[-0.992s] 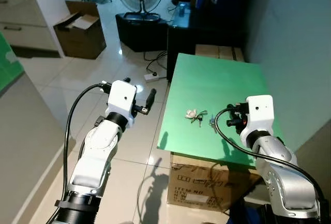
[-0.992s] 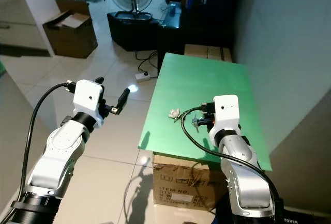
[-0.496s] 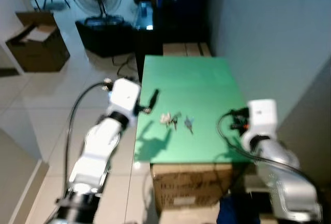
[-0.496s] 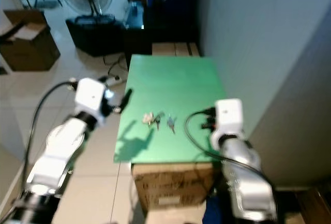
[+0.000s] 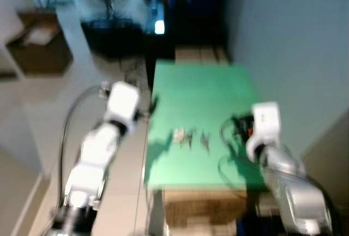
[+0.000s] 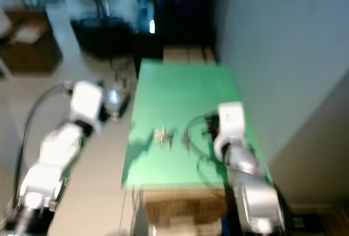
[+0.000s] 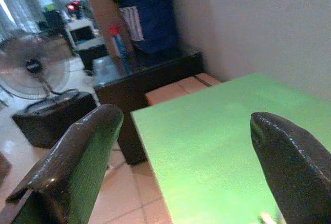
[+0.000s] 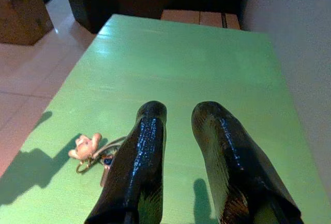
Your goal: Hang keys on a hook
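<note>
- The keys are lying flat on the green counter, near its front edge, with a small pale charm on the ring; nothing is gripping them, so the pickup is not yet done.
- The right pincer is hovering above the counter, just beside the keys and apart from them, its two fingers sitting narrow with only a slim gap between them and nothing inside.
- The left pincer is hanging off the counter's left edge, its fingers spread wide and empty, pointing across the green top.
- The head views are blurring, so fine detail of the keys is hard to tell there.
- No hook is making itself seen around the counter.
- Judging by this, the task is barely starting: grasping the keys, lifting them, finding the hook and hanging them are all remaining.
</note>
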Controlling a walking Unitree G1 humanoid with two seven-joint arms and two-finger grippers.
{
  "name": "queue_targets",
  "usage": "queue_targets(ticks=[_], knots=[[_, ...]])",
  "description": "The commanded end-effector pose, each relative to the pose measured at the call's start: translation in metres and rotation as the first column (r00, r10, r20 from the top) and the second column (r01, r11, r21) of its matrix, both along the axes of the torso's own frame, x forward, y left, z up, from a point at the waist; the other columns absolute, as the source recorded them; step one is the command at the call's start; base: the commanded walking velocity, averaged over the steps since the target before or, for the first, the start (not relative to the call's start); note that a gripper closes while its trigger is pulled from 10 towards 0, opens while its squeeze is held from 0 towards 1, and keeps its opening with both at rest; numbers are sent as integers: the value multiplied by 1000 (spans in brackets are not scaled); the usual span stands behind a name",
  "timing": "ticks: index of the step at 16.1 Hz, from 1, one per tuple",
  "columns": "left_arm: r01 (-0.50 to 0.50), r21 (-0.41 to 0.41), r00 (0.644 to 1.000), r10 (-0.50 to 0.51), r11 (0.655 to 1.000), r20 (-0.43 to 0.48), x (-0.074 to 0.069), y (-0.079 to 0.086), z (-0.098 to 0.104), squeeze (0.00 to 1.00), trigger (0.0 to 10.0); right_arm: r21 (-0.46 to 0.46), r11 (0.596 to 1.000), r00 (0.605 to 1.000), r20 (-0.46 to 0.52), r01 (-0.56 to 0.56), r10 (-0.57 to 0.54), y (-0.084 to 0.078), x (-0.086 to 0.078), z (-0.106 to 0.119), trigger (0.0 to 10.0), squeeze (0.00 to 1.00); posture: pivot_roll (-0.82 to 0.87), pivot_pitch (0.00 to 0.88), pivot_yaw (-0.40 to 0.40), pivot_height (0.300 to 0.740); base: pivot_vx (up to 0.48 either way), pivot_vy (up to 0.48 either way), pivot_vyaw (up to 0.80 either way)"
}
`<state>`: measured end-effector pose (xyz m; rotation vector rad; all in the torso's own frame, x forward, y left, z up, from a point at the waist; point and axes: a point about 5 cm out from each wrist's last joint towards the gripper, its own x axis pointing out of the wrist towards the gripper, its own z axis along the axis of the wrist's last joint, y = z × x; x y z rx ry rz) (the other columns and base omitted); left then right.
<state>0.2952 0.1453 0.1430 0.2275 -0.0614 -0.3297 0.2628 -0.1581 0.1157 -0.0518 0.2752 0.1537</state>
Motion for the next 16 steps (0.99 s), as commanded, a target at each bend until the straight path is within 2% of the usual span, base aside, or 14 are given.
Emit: queue_targets(ticks=[1,5,6,7,11,15,16], knots=[[35,-9,999,-35,999,1,0,-9,1,0,10000,-2,1000,1000,8,19,-19,-8,-1,2,10000,0,-111,0,15,718,262,0,0],[31,-4,1000,-31,1000,-7,-5,-8,-2,0,10000,-30,999,1000,-5,-19,19,-9,3,2,10000,0,-109,0,2,718,0,0,0],[32,-2,999,-32,1000,-9,-5,-7,-2,0,10000,-32,999,1000,-14,-21,20,-10,4,1,10000,90,-109,0,2,718,0,0,0],[40,5,999,-40,999,-13,-5,-7,-1,0,10000,-57,998,999,-31,-29,28,-12,10,-2,10000,1000,-108,0,2,718,0,0,0],[67,18,997,-67,998,-31,-5,-9,-2,0,10000,-84,995,995,-85,-49,42,-20,27,-13,10000,1000,-104,0,1,718,0,0,0],[152,65,985,-146,986,-91,-11,-11,-1,0,10000,-69,983,971,-184,-169,154,-16,69,-34,10000,1000,-61,84,6,718,0,0,0],[159,72,984,-151,985,-96,-12,-9,0,0,10000,-59,982,966,-196,-182,167,-14,75,-36,10000,1000,-46,107,9,718,0,0,0]])
